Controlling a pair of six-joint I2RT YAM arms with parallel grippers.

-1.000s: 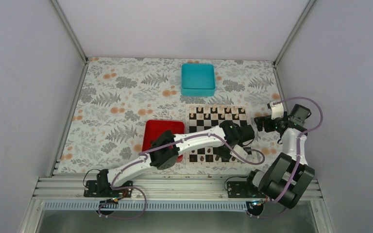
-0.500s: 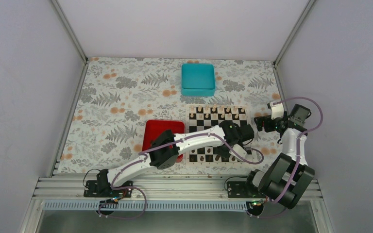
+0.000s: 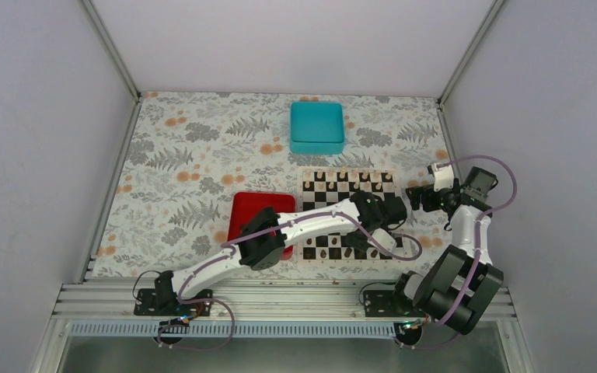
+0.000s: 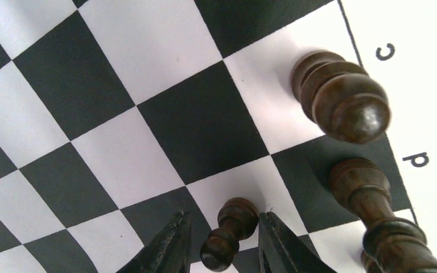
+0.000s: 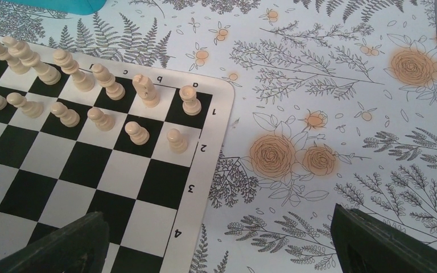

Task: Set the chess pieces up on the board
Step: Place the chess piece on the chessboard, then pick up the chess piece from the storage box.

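The board (image 3: pixel 334 203) lies on the floral table right of centre. My left gripper (image 4: pixel 223 215) hovers low over the board (image 4: pixel 148 45) near its edge letters. A small dark pawn (image 4: pixel 238 211) stands on a white square between the open fingers. The left finger (image 4: pixel 170 244) is clear of it and the right finger (image 4: pixel 276 242) sits close beside its base. Three larger dark chess pieces (image 4: pixel 347 105) stand along that edge. My right gripper (image 5: pixel 222 239) is wide open and empty, over the board's corner (image 5: pixel 79 165) and the cloth.
Pale cream pieces (image 5: pixel 97 96) fill the two far rows of the board. A red tray (image 3: pixel 249 206) lies left of the board, partly under my left arm. A teal box (image 3: pixel 317 127) stands behind it. The right arm (image 3: pixel 466 233) is folded at the board's right side.
The left jaws have widened a little around the pawn. Both arms have stayed almost where they were.
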